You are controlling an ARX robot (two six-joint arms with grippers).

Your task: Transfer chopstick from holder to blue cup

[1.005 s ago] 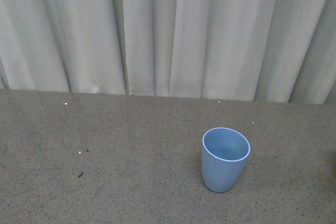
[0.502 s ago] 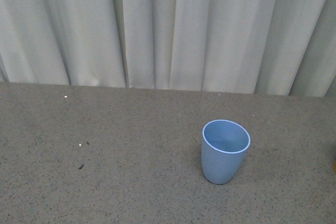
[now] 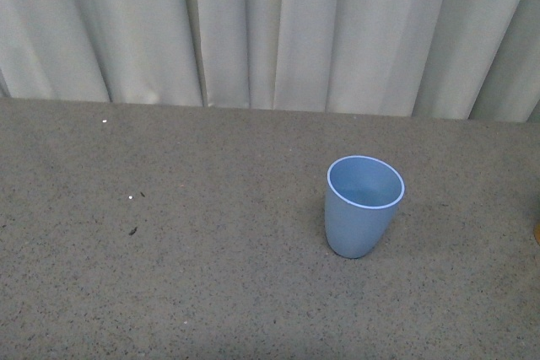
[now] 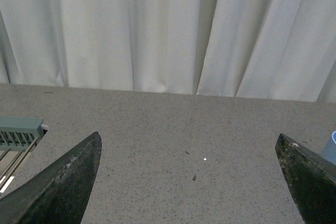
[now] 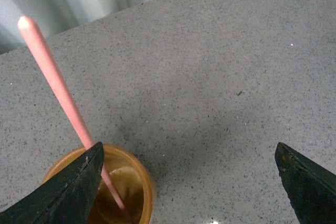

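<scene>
The blue cup (image 3: 363,206) stands upright and empty on the grey speckled table, right of centre in the front view; a sliver of it (image 4: 331,148) shows in the left wrist view. One salmon-pink chopstick (image 5: 59,88) leans in an amber-orange holder (image 5: 142,182) in the right wrist view. My right gripper (image 5: 189,182) is open, one fingertip (image 5: 73,187) over the holder's rim beside the chopstick, nothing between the jaws. My left gripper (image 4: 189,179) is open and empty over bare table. Neither arm shows in the front view.
White curtains (image 3: 270,31) hang along the table's far edge. A pale green slatted rack (image 4: 18,135) sits at the edge of the left wrist view. An orange sliver (image 3: 537,233), perhaps the holder, shows at the front view's right edge.
The front view has tilted down: the cup and the table's far edge now sit higher in the picture, with more table shown in front. The cup itself has not moved.
</scene>
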